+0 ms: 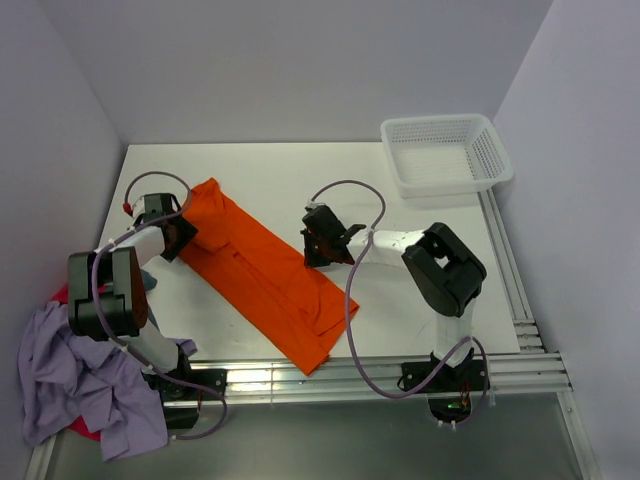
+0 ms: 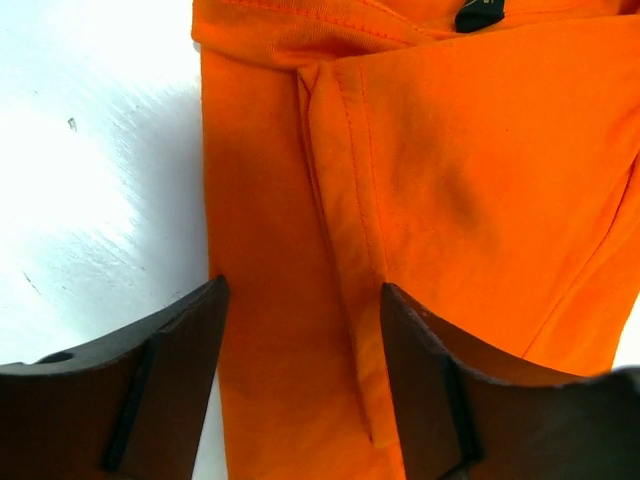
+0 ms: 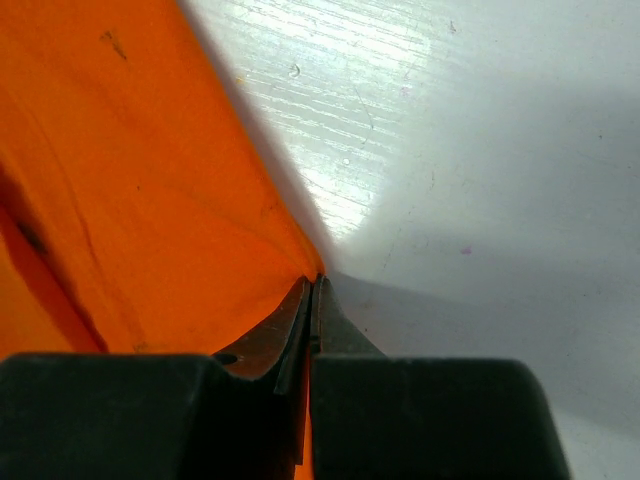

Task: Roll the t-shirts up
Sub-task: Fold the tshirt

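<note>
The orange t-shirt (image 1: 260, 275) lies folded into a long strip, running diagonally from the back left to the front middle of the table. My left gripper (image 1: 183, 236) is at the strip's back-left end. It is open, and its fingers (image 2: 180, 340) straddle a folded seam of the orange t-shirt (image 2: 450, 180) close above the cloth. My right gripper (image 1: 314, 250) is at the strip's right edge, shut on the orange t-shirt (image 3: 130, 180). A sliver of orange cloth shows between its pressed fingertips (image 3: 318, 285). A lavender t-shirt (image 1: 70, 380) lies crumpled at the front left, with red cloth (image 1: 85, 430) under it.
A white perforated basket (image 1: 497, 160) stands at the back right corner. The heap of crumpled shirts hangs over the table's front left edge beside the left arm's base (image 1: 180, 385). Metal rails (image 1: 520, 300) run along the right and front edges.
</note>
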Motion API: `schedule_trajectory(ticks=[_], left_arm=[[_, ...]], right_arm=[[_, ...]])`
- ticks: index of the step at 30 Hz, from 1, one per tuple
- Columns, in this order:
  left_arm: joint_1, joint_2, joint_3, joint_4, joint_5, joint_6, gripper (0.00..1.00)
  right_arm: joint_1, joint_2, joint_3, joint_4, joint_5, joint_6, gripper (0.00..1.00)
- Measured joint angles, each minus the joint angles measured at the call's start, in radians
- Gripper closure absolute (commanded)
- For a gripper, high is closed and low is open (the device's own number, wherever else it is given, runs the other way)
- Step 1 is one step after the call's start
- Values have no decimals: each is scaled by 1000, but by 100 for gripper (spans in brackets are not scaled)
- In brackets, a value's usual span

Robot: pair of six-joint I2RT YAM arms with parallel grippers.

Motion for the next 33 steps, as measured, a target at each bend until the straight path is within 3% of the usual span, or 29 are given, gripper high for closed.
schedule_trajectory(ticks=[5,14,22,28,29,32,33], left_arm=[[0,20,3,23,4,7,43],[-24,198,195,75,58,8,43],[-196,421,489,72,98,13,42],[-336,564,704,43,128,36,40],[-356,580,729,38,132,37,39],[-393,594,754,29,144,40,34],[-399,592,754,25,144,42,32]], right_arm=[[-1,-7,-13,11,1,9,100],[-21,-82,-98,6,8,39,100],[0,-204,-253,13,2,82,100],[100,-254,-304,2,20,126,100],[123,-254,-304,-2,21,129,89],[137,-255,-291,-31,32,133,69],[131,-256,-284,-45,36,132,67]])
